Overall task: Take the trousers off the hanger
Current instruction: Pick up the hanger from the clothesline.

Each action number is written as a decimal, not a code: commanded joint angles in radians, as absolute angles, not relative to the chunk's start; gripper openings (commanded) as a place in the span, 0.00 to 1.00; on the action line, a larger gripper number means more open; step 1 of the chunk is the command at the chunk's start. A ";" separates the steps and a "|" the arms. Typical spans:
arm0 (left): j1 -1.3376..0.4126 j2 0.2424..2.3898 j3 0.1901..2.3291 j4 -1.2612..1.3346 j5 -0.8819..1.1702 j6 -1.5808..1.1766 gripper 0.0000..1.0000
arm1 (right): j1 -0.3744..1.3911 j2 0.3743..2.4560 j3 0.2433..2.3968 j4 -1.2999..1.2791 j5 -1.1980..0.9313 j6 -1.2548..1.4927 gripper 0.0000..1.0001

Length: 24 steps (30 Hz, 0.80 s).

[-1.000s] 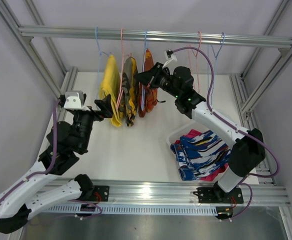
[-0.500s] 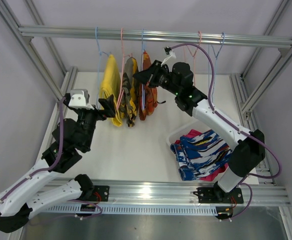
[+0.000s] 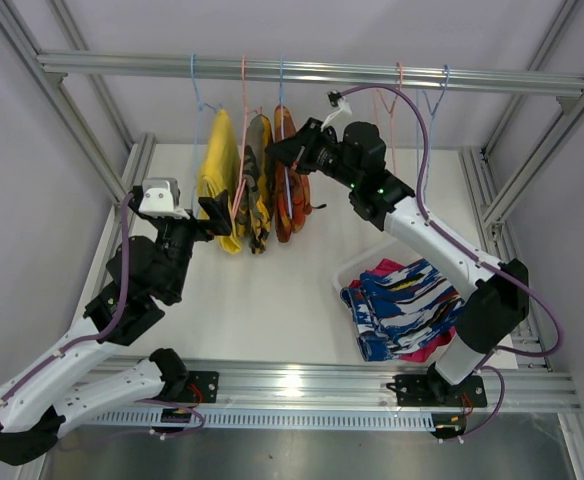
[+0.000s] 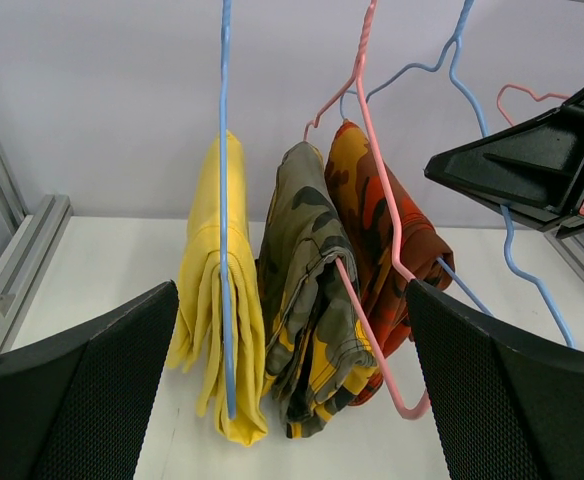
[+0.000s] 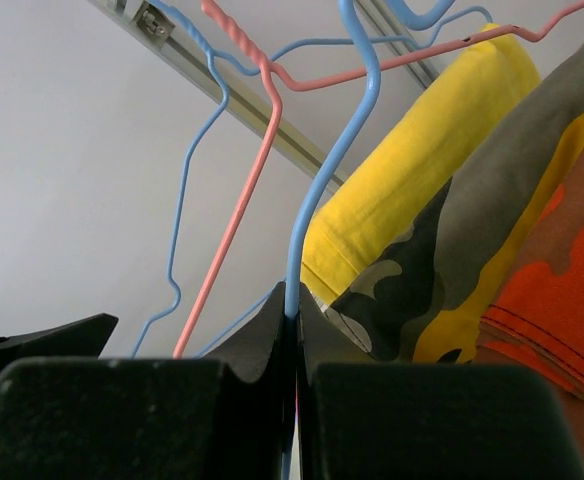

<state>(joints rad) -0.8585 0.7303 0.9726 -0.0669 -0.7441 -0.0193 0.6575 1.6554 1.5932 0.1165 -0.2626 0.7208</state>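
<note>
Three trousers hang from the rail on hangers: plain yellow (image 3: 218,165) on a blue hanger (image 4: 224,200), camouflage (image 3: 260,180) on a pink hanger (image 4: 377,250), and orange-red (image 3: 294,185) on a blue hanger (image 3: 283,120). My right gripper (image 3: 284,152) is shut on that blue hanger's wire (image 5: 324,180) beside the orange-red trousers (image 5: 562,300). My left gripper (image 3: 212,212) is open and empty, facing the hanging trousers from the left, with the yellow (image 4: 217,300) and camouflage (image 4: 317,320) pairs between its fingers (image 4: 72,400). The blue-and-white trousers (image 3: 412,300) and magenta ones (image 3: 387,268) lie in the bin.
A white bin (image 3: 350,268) stands at the right on the white table. Two bare hangers, pink (image 3: 400,90) and blue (image 3: 437,95), hang at the rail's right. Aluminium frame posts (image 3: 97,120) stand on both sides.
My right gripper has pulled the blue hanger and orange-red trousers a little left toward the camouflage pair. My left gripper has risen slightly toward the yellow trousers.
</note>
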 commanded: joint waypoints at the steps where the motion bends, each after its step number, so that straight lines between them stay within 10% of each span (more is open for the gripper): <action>1: -0.845 0.733 1.009 -0.058 -0.729 -0.032 0.99 | 0.658 1.628 1.700 0.423 -0.247 0.710 0.00; 24: -0.845 0.741 1.014 -0.066 -0.726 -0.032 0.99 | 0.627 1.641 1.844 0.477 -0.270 0.782 0.00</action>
<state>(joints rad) -0.8566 0.7399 0.9730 -0.0704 -0.7441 -0.0193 0.6628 1.7138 1.6711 0.1204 -0.3286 0.8162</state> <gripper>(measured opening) 0.994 0.022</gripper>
